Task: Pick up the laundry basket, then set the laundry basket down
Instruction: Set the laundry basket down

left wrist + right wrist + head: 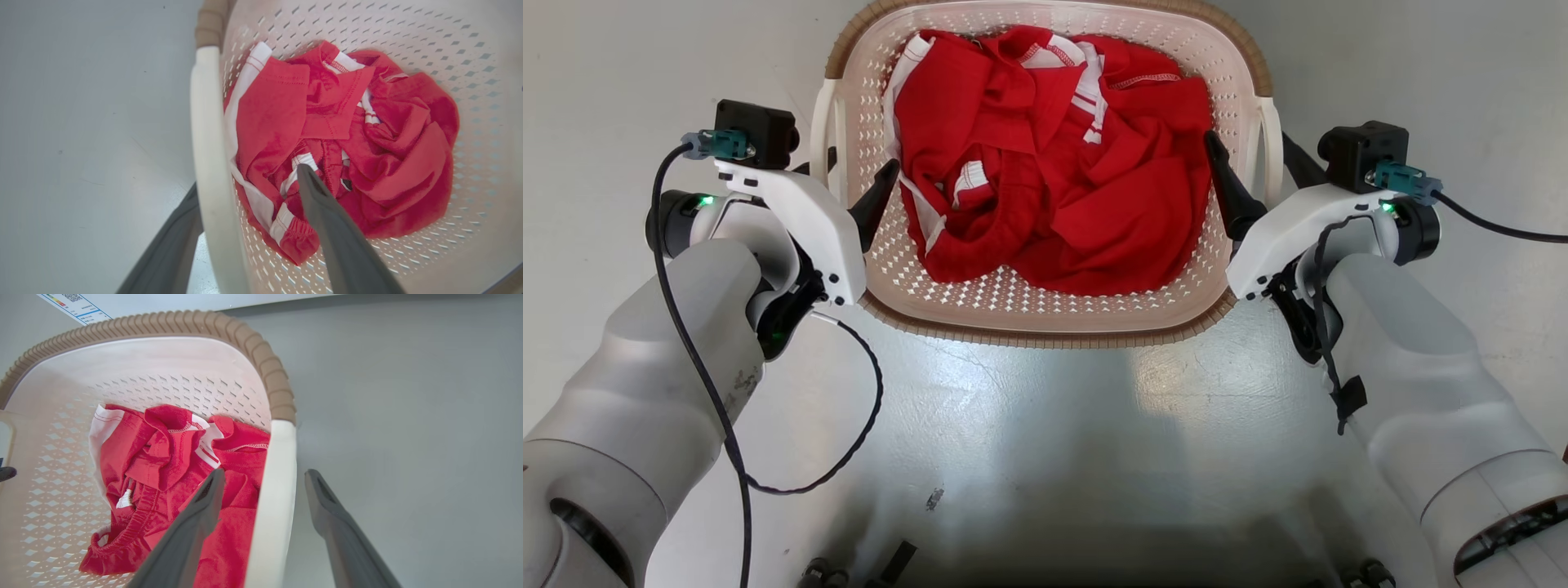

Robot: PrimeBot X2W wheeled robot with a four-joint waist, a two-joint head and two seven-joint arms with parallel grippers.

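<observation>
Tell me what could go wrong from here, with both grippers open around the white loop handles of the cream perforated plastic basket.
1. The left gripper and right gripper stand open astride the white loop handles; lifting before they close firmly could let the cream perforated plastic laundry basket slip.
2. Each inner finger sits close to the crumpled red-and-white clothes, so closing might pinch fabric.
3. An uneven lift may tilt the basket and shift the load.

A smooth, pale grey floor [1045, 425] lay all around, glossy, with a soft bright reflection and faint scuffs.
</observation>
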